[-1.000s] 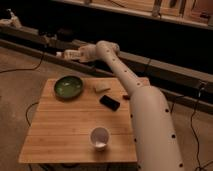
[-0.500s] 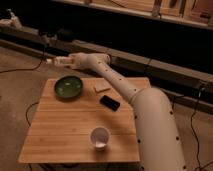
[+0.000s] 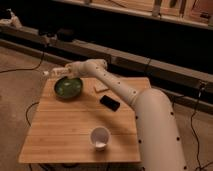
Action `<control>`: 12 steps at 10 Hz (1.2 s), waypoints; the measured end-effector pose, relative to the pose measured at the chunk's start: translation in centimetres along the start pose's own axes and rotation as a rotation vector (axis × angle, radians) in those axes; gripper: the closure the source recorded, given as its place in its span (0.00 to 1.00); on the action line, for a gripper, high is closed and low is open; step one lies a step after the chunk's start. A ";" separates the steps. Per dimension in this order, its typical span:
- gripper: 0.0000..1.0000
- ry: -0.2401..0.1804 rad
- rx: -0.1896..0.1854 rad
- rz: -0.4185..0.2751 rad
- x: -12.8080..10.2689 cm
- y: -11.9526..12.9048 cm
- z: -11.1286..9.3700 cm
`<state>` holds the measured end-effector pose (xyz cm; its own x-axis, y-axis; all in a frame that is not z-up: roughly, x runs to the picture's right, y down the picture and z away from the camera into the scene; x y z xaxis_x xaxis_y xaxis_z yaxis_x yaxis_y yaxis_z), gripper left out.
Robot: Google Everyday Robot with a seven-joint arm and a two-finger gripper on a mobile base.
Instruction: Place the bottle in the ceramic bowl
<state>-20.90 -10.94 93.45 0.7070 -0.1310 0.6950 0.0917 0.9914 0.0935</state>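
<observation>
- One white cup [image 3: 99, 138] nearest, well in front of the ceramic bowl [image 3: 68, 87].
- Right of the bowl, a black phone [image 3: 109, 103] and tan block [image 3: 101, 88].
- Just behind the bowl's far rim, gripper [image 3: 71, 71], fingers clamped on the bottle [image 3: 51, 73].

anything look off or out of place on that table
Nothing stands out. The ceramic bowl sits flat near the table's far left corner, and the white cup stands upright near the front edge. A dark flat object lies mid-table. The hand is shut on the bottle just beyond the bowl's far rim.
</observation>
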 end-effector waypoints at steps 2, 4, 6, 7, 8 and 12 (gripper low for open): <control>1.00 0.035 -0.030 0.028 1.3 0.7 0.2; 1.00 0.053 -0.047 0.038 1.4 0.8 0.5; 0.98 0.058 -0.068 0.041 1.0 1.0 1.0; 0.90 0.057 -0.080 0.048 0.7 1.2 1.3; 0.80 0.058 -0.095 0.057 0.7 1.7 1.6; 0.40 0.061 -0.144 0.069 0.6 3.4 2.9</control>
<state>-22.19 -7.62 96.26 0.7558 -0.0667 0.6513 0.1381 0.9887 -0.0590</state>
